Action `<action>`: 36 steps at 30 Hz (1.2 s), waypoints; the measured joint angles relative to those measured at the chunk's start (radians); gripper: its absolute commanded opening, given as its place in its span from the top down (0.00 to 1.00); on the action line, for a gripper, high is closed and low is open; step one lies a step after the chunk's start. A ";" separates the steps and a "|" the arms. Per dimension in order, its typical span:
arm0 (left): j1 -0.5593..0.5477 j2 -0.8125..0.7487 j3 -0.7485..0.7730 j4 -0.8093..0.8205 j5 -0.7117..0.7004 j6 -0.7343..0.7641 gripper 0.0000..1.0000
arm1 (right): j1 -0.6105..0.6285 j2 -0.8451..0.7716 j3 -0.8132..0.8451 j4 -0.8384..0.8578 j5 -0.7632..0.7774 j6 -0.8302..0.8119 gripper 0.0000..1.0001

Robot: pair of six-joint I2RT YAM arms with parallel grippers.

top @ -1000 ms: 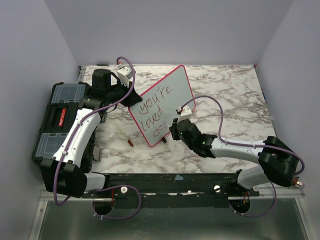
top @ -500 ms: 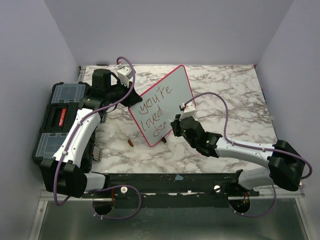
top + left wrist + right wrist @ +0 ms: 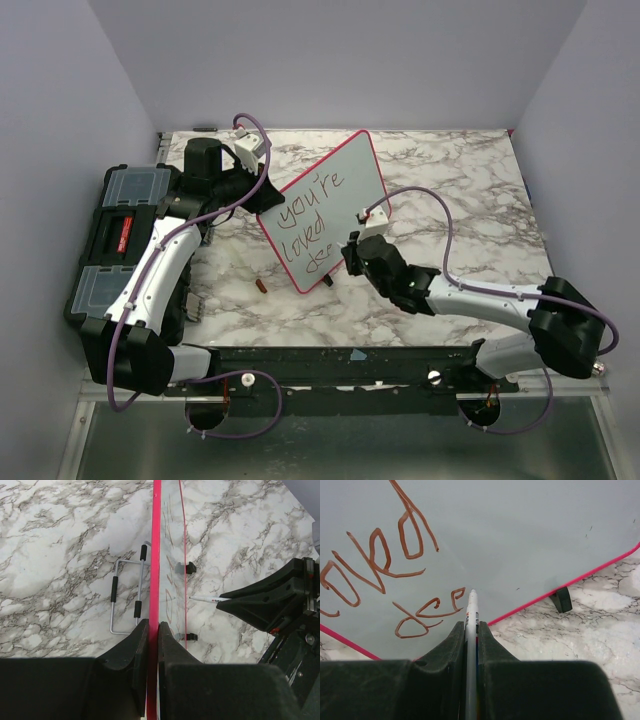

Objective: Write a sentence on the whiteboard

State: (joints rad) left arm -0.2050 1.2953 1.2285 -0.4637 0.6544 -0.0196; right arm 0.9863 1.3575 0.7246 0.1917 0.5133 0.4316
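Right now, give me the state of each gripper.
Left gripper: closed on the whiteboard frame.
Right gripper: closed on a marker.

Grey-white whiteboard (image 3: 350,185) with pink-red frame (image 3: 156,555), brown lettering (image 3: 308,222), white-grey marbled table (image 3: 460,190), black toolbox (image 3: 120,235)

Robot lab booth (plain walls (image 3: 330,60) around a marble-print table (image 3: 470,200))
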 measured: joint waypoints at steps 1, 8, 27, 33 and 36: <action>0.000 0.000 0.000 0.000 0.000 0.000 1.00 | 0.000 0.007 0.000 0.000 0.000 0.002 0.99; 0.000 0.000 0.000 0.000 0.000 0.000 1.00 | 0.000 0.038 0.008 0.002 0.010 0.005 0.99; 0.000 0.000 0.000 -0.001 0.000 0.000 1.00 | 0.000 0.083 0.060 0.016 0.034 -0.003 1.00; 0.000 0.000 0.000 -0.001 0.000 0.000 1.00 | 0.000 0.084 0.060 0.017 0.036 -0.006 0.99; 0.000 0.000 0.000 -0.001 0.000 0.000 1.00 | 0.000 0.084 0.060 0.017 0.036 -0.005 0.99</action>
State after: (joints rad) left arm -0.2050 1.2949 1.2285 -0.4648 0.6544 -0.0196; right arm 0.9859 1.4418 0.7841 0.2085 0.5495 0.4263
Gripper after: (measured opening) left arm 0.100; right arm 0.131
